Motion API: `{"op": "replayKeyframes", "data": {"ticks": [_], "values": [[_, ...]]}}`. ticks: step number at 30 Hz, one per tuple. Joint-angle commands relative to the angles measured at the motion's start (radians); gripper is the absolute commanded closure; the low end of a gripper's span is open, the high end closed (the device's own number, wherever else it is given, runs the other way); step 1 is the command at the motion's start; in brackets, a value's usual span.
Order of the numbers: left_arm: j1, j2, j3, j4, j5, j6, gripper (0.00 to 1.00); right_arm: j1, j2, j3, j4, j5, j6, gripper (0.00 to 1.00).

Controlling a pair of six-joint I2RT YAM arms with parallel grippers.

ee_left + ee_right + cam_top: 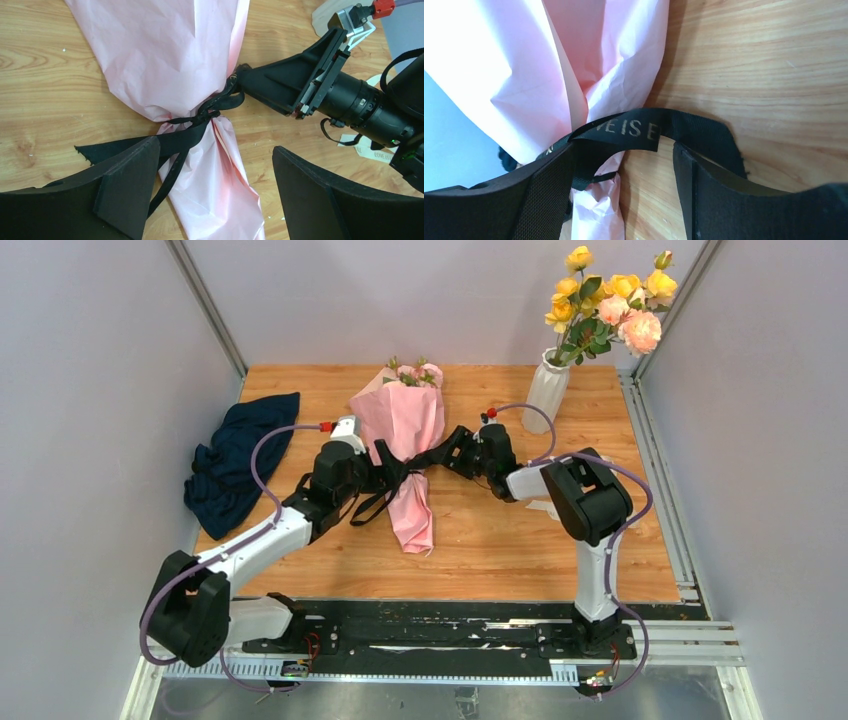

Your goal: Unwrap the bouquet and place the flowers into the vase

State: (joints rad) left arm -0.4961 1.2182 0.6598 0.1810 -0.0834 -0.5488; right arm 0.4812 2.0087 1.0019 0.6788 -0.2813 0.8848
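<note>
Two arms reach low over a wooden desk, meeting from either side at the tied waist of the bouquet, which lies flat between them. The left end effector is spread wide and hovers above and to the left of the ribbon knot; a ribbon tail runs past one finger. The right arm is bent at the elbow, its end effector parted at the knot, a ribbon strip lying across the gap, not pinched. The flowers lie beyond both end effectors. The vase stands behind the right one, well apart
</note>
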Motion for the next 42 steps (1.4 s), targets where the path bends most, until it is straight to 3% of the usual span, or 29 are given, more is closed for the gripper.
{"op": "replayKeyframes", "data": {"ticks": [1, 5, 9, 14, 20, 22, 26, 29, 37, 42], "values": [[-0.012, 0.010, -0.019, 0.026, -0.018, 0.018, 0.11, -0.030, 0.063, 0.008, 0.097, -0.060, 0.110, 0.27], [-0.013, 0.014, -0.025, 0.025, -0.016, 0.023, 0.11, -0.051, 0.071, -0.052, 0.257, -0.063, 0.180, 0.29], [-0.015, 0.026, -0.021, 0.025, -0.015, 0.022, 0.11, -0.063, 0.104, -0.030, 0.275, -0.074, 0.205, 0.29], [-0.022, 0.031, -0.018, 0.023, -0.017, 0.027, 0.11, -0.082, 0.200, -0.026, 0.455, -0.093, 0.363, 0.29], [-0.027, 0.037, -0.025, 0.023, -0.026, 0.028, 0.12, -0.079, 0.246, 0.041, 0.388, -0.101, 0.350, 0.28], [-0.029, 0.037, -0.023, 0.024, -0.026, 0.028, 0.12, -0.079, 0.250, 0.045, 0.395, -0.097, 0.351, 0.40], [-0.033, 0.040, -0.023, 0.023, -0.034, 0.032, 0.12, -0.081, 0.218, 0.024, 0.394, -0.082, 0.328, 0.81], [-0.038, 0.070, -0.012, 0.025, -0.036, 0.029, 0.12, -0.080, 0.177, 0.001, 0.382, -0.078, 0.283, 0.99], [-0.064, 0.131, 0.056, 0.028, -0.044, 0.030, 0.12, -0.069, 0.019, -0.082, 0.398, -0.111, 0.196, 1.00], [-0.064, 0.205, 0.185, 0.026, -0.077, 0.044, 0.12, -0.013, -0.127, -0.129, 0.277, -0.073, 0.045, 1.00]]}}
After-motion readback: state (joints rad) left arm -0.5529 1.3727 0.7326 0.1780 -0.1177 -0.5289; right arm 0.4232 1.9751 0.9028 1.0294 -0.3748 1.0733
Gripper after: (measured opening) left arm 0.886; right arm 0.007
